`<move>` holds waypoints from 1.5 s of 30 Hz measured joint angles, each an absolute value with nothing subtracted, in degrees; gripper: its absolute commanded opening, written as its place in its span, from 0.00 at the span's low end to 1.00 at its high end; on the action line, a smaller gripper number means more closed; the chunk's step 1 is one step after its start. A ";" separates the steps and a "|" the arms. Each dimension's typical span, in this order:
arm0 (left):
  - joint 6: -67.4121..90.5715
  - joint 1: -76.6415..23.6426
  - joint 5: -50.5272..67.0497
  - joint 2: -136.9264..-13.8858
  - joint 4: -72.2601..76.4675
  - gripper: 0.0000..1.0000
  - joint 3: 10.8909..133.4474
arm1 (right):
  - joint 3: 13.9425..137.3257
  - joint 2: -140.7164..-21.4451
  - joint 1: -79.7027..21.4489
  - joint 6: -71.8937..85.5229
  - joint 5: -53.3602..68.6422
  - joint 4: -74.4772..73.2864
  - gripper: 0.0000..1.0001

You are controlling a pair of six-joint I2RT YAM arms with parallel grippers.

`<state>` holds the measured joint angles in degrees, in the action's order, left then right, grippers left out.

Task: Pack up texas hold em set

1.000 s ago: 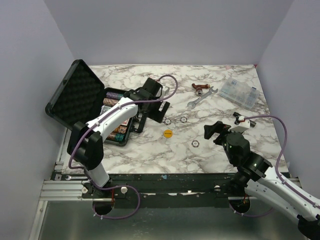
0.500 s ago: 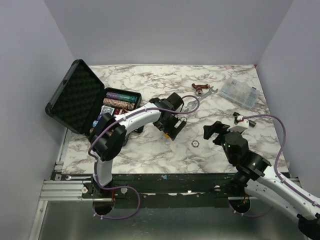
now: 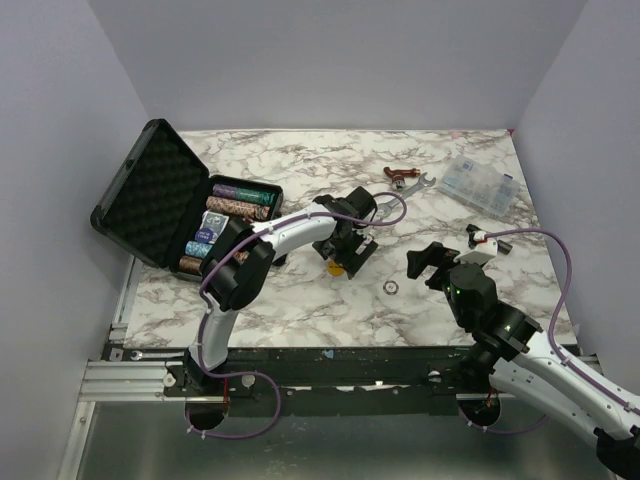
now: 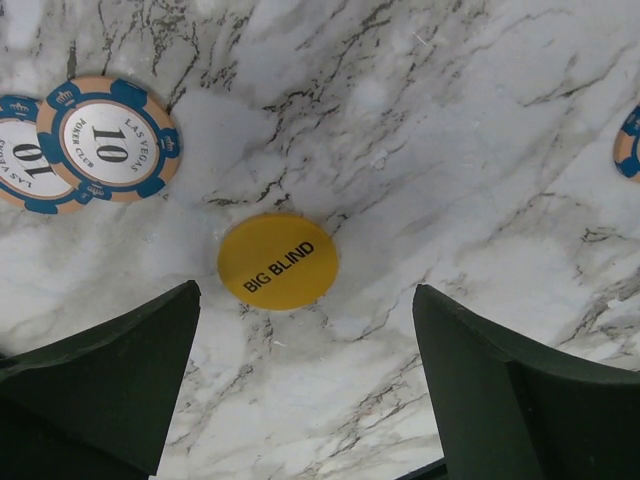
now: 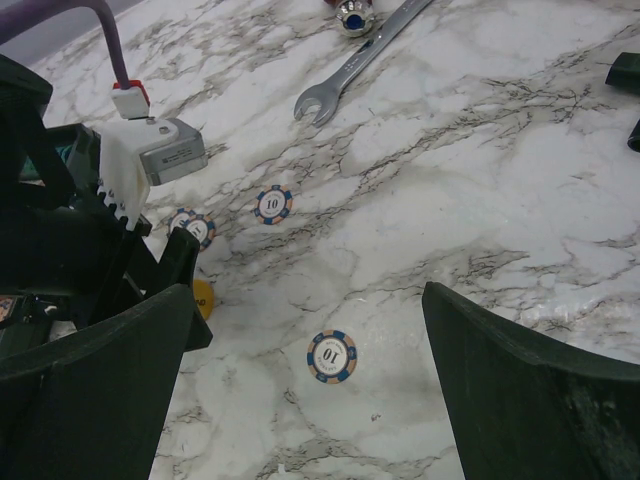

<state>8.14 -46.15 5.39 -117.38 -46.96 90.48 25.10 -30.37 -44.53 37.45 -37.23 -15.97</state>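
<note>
The black briefcase [image 3: 150, 195] lies open at the left, its tray holding rows of coloured chips [image 3: 232, 212]. My left gripper [image 3: 345, 256] is open and empty just above the marble. The yellow "BIG BLIND" disc [image 4: 278, 260] lies just ahead of its fingertips; in the wrist view the gripper [image 4: 305, 330] straddles the disc's near edge. Two overlapping "10" chips [image 4: 108, 137] lie beyond it on the left. My right gripper [image 5: 308, 310] is open and empty above another "10" chip [image 5: 332, 355], which also shows in the top view [image 3: 390, 288]. A further chip [image 5: 272, 204] lies farther off.
A silver wrench [image 3: 405, 192] and a small red-brown part [image 3: 400, 175] lie at the back middle. A clear compartment box [image 3: 480, 183] stands at the back right. The left arm's wrist camera housing [image 5: 160, 150] shows at the left of the right wrist view.
My left arm has swung right from the briefcase to over the yellow disc and come lower. The right arm has not moved.
</note>
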 measured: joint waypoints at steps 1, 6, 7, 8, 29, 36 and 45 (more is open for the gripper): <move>8.38 -46.15 4.84 -117.93 -47.05 0.84 90.89 | 25.10 -30.37 -44.56 37.45 -37.23 -15.97 1.00; 9.34 -46.15 2.74 -120.18 -46.89 0.78 92.03 | 25.10 -30.35 -44.53 37.43 -37.23 -15.97 1.00; 9.43 -46.15 2.55 -120.51 -46.89 0.77 92.18 | 25.10 -30.35 -44.56 37.43 -37.23 -15.94 1.00; 9.54 -46.15 2.24 -120.90 -46.98 0.77 92.49 | 25.10 -30.33 -44.53 37.43 -37.23 -15.94 1.00; 8.84 -46.81 -1.37 -122.37 -48.60 0.57 94.37 | 25.10 -29.10 -44.53 37.43 -37.21 -15.97 1.00; 8.49 -47.13 -1.45 -122.39 -49.28 0.47 94.39 | 25.10 -28.75 -44.53 37.45 -37.21 -15.97 1.00; 8.12 -47.29 -1.65 -122.45 -49.58 0.36 94.61 | 25.10 -27.73 -44.56 37.45 -37.21 -15.97 1.00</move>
